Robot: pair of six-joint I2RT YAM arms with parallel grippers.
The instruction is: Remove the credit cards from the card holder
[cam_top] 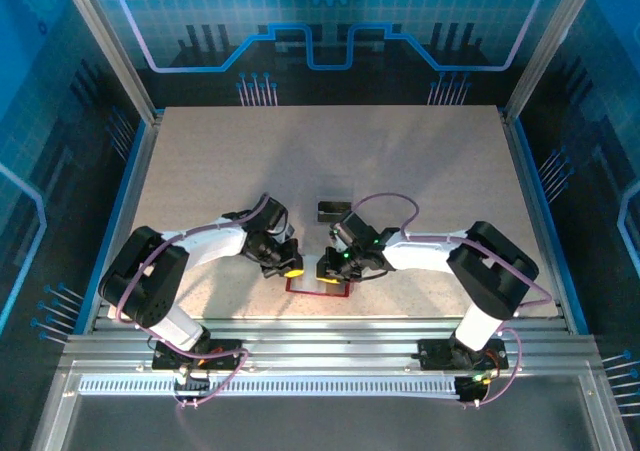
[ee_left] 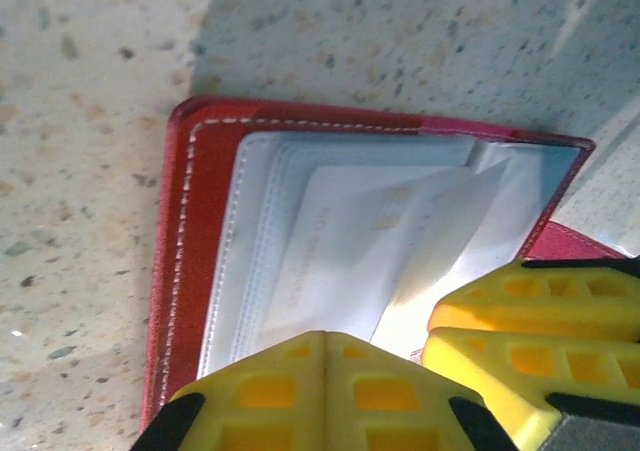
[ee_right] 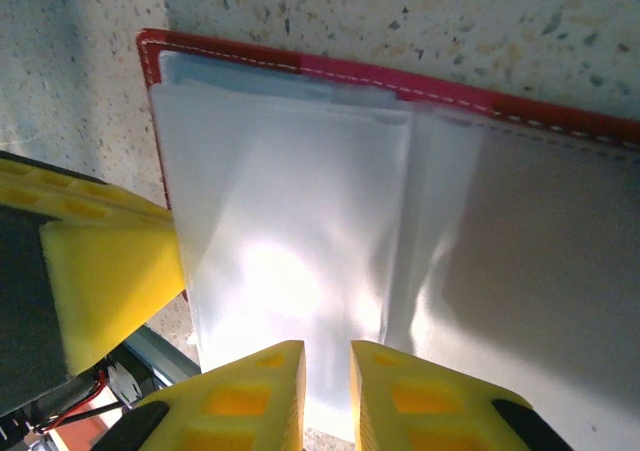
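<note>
Left tool (ee_left: 325, 391): fingers pressed together, nothing between them. The tip sits over the near edge of the open card holder (ee_left: 200, 221). I read that as pinning it to the counter (cam_top: 400, 151), not gripping.

The card holder lies flat and open just ahead of both tools and between them, with the pale pockets (ee_left: 255, 271) facing up. One pale card (ee_left: 360, 241) is tucked in a pocket. Its long axis is tilted, running from just ahead of the left tool's tip up and away toward the right tool's side.

Right tool (ee_right: 327, 396): fingers nearly together with a slim gap. It sits at the holder's edge on the opposite side from the left tool. A pale sheet runs down into that gap. I cannot tell whether it is a card or a pocket leaf, or whether it is actually pinched.

A dark, open box sits on the counter, beyond the right tool and clear of the holder.

My call: the right tool is the nearer to the card's free end, so it does the pull. The pull should run along the card's long axis, back toward the right tool and away from the left one. The left tool is the anchor. If the sheet in the gap is a pocket leaf, the holder will lift with it.
</note>
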